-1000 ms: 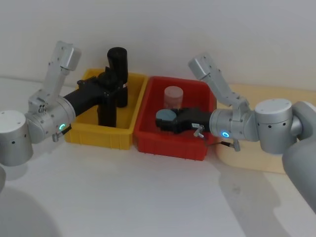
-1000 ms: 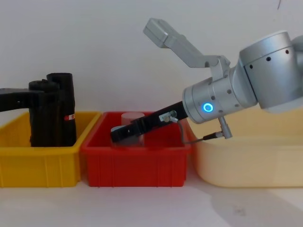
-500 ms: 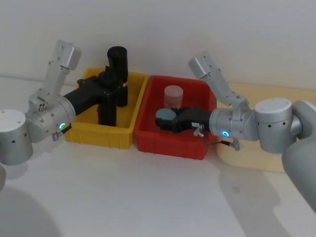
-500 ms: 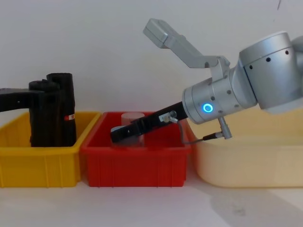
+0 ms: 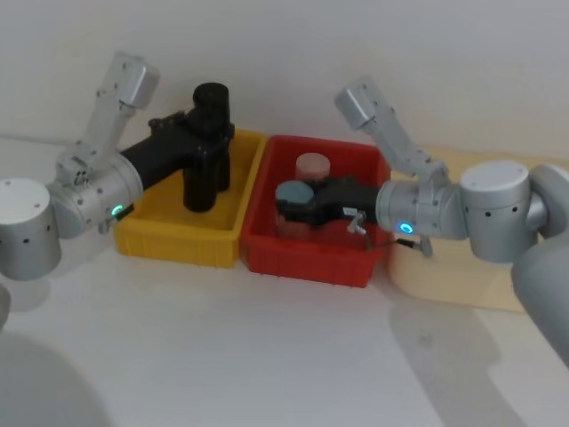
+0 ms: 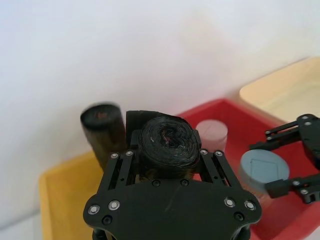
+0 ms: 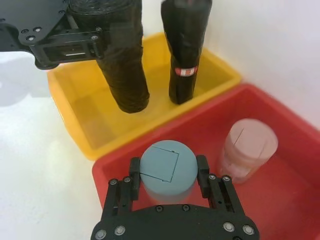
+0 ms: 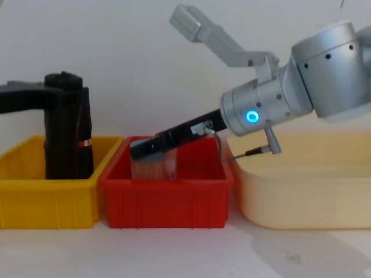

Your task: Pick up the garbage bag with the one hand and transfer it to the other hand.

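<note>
Pickup done: left gripper (image 5: pixel 206 147) pinches the garbage bag (image 5: pixel 201 182) upright, apparently lifted over the yellow bin (image 5: pixel 178 245), 10 o'clock. Handover pending: right gripper (image 5: pixel 295 201), 1 o'clock, is clamped round a blue-lidded jar (image 7: pixel 168 165).

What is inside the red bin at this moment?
A pinkish jar stands near the far wall of the red bin. The right gripper is shut on a blue-lidded jar there; the floor beneath is covered. The left gripper holds the garbage bag at the yellow bin.
</note>
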{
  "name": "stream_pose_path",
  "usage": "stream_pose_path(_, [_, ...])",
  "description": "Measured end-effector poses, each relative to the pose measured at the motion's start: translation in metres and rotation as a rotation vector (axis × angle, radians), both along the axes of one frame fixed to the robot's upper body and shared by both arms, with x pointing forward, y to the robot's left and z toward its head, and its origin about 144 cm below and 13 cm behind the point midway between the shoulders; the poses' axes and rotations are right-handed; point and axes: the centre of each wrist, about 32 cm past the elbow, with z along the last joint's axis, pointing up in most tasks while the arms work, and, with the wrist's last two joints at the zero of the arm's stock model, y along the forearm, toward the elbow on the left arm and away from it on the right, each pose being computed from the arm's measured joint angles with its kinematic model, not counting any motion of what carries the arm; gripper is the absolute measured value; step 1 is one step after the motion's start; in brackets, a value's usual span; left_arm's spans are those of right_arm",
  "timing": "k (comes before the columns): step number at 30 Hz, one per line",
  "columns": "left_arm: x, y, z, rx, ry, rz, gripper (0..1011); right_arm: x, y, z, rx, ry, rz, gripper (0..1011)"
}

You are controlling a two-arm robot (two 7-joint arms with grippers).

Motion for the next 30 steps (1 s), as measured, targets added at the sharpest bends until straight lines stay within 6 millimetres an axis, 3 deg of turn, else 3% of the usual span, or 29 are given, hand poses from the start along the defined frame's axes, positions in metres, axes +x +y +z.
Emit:
stream_pose_path(12, [0.006,-0.017,0.047,0.021,-0.152,-0.069,508,-0.001,-0.011,0.049,-0.015,-0.138,-0.017,646])
stream_pose_path(20, [0.020,-0.046,0.087,0.026,-0.260,-0.159,508,-0.008,-0.031,0.085,-0.029,-0.239,-0.081,646])
stream_pose_path(30, [0.043,-0.084,0.107,0.019,-0.293,-0.277,508,-0.030,-0.070,0.098,-0.044,-0.275,-0.202,646])
